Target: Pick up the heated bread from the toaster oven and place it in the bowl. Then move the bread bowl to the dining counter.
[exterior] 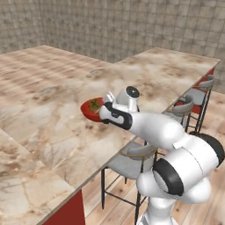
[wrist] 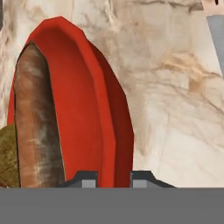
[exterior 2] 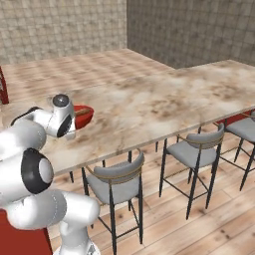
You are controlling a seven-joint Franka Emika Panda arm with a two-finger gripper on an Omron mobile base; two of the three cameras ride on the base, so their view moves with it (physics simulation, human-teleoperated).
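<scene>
The red bowl point(exterior: 89, 110) point(exterior 2: 83, 114) point(wrist: 83, 96) is at the near part of the dining counter point(exterior: 57, 136) point(exterior 2: 149, 107); I cannot tell whether it rests on the stone or hangs just above it. My gripper point(exterior: 103, 113) point(wrist: 114, 178) is shut on the bowl's near rim, one fingertip on each side of the red wall. The heated bread point(exterior: 93, 105) point(wrist: 6, 153) lies inside as an olive-tan lump. Beside it in the bowl lies a long brown stick-like loaf point(wrist: 37, 122). The toaster oven is out of view.
Grey-seated bar stools point(exterior: 132, 160) point(exterior 2: 117, 177) point(exterior 2: 196, 147) line the counter's edge beside my base. A second marbled counter over a red front point(exterior: 66, 211) stands at the lower left. The wide stone top stretches away beyond the bowl towards tiled walls.
</scene>
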